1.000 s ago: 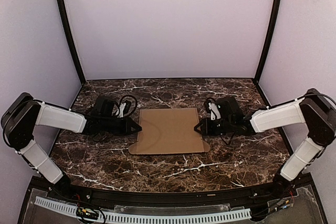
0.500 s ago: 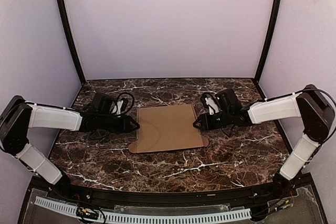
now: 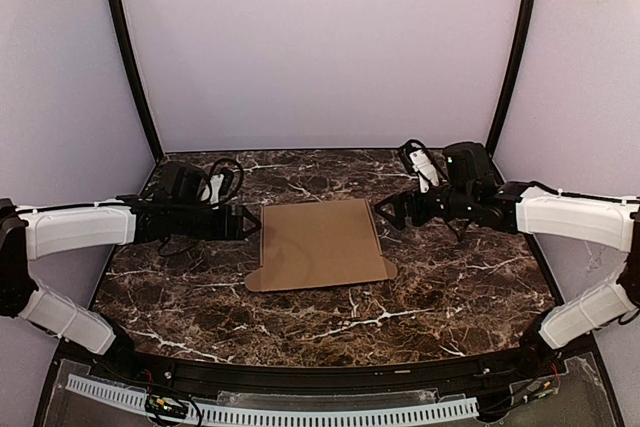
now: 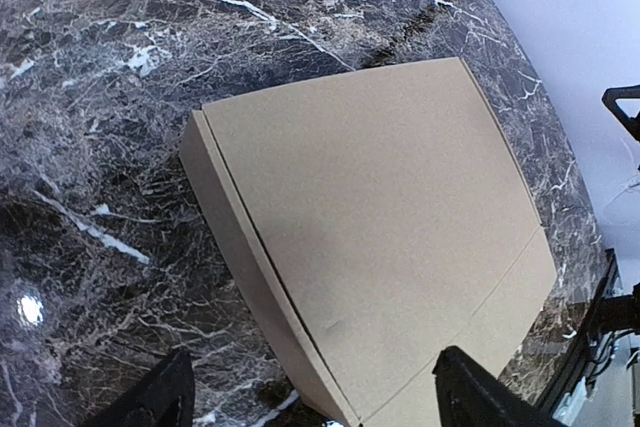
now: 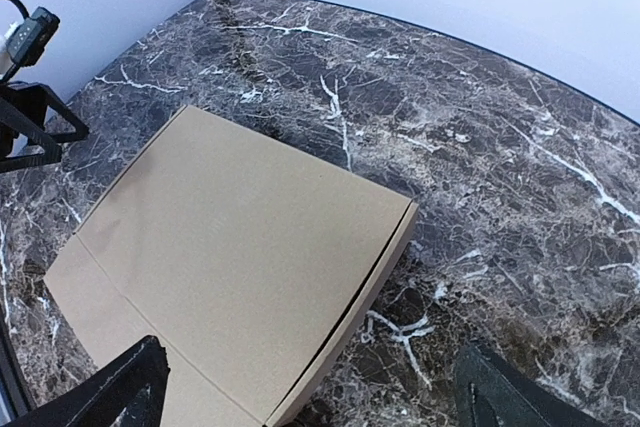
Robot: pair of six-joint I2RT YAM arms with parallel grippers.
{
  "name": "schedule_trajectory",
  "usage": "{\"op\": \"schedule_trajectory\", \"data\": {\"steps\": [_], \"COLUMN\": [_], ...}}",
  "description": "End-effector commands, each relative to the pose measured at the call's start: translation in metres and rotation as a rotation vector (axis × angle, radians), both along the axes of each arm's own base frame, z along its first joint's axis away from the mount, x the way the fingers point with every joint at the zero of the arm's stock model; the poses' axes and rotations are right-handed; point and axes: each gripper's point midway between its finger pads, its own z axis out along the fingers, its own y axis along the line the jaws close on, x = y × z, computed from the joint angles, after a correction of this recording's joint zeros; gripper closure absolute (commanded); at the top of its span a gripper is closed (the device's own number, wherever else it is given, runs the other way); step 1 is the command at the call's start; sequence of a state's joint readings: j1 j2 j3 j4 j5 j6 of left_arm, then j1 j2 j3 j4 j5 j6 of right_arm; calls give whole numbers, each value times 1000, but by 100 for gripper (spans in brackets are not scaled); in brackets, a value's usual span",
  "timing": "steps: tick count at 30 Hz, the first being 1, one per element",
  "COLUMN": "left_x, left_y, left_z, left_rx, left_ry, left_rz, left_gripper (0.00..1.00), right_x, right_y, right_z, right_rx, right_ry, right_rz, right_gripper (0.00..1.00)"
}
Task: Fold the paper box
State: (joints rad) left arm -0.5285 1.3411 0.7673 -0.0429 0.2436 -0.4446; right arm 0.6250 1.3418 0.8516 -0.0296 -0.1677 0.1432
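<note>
The paper box (image 3: pixel 320 245) lies shut and flat on the marble table (image 3: pixel 450 297), a shallow brown cardboard box with a flap sticking out along its near edge. My left gripper (image 3: pixel 250 223) stands open just off the box's left side, not touching it. My right gripper (image 3: pixel 388 212) stands open just off the right side, near the far corner. In the left wrist view the box (image 4: pixel 380 237) fills the middle, and the open left gripper (image 4: pixel 315 402) has its fingertips (image 4: pixel 150 402) wide apart. The right wrist view shows the box (image 5: pixel 230 257) ahead of the open right gripper (image 5: pixel 310 397).
Pale walls (image 3: pixel 320 47) with black corner posts (image 3: pixel 130 57) close in the table at the back and both sides. A black rail (image 3: pixel 320 372) runs along the near edge. In the right wrist view the left gripper (image 5: pixel 30 122) shows at the far left.
Both grippers have opened wide and drawn back from the box's sides. Both arms have risen higher above the table. The box still lies flat.
</note>
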Motion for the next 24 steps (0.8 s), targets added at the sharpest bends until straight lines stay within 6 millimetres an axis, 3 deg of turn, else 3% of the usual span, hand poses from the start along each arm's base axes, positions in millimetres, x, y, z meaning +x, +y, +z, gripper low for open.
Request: {"op": "schedule_trajectory", "data": {"steps": [1,3,7,14,20,24], "left_x": [-11,-10,-11,-15,-15,-14], "left_y": [-2,-4,0,3,-4,-10], "left_z": [-5,-6,-11,-21,-21,-27], "left_rx": [-11,-26,-53,-68,-106,-112], "left_ry": [23,18,11,29,45,72], "left_rz": [-33,-30,6,24,9,-10], "left_gripper": [14,10,10,12,12,13], "right_x": [11,11,-9,-48,-63,-52], "right_y": [-5,-2,22,43,38,28], "right_z": [-14,-25,-27,-31,-32,-35], "right_rx": [-55,-107,-79,-299,-389,-495], "right_ry": [-22,31,24,-255,-451,-501], "right_rz": [-9,23,214,316,386,352], "right_gripper": [1,1,1,1,1,1]}}
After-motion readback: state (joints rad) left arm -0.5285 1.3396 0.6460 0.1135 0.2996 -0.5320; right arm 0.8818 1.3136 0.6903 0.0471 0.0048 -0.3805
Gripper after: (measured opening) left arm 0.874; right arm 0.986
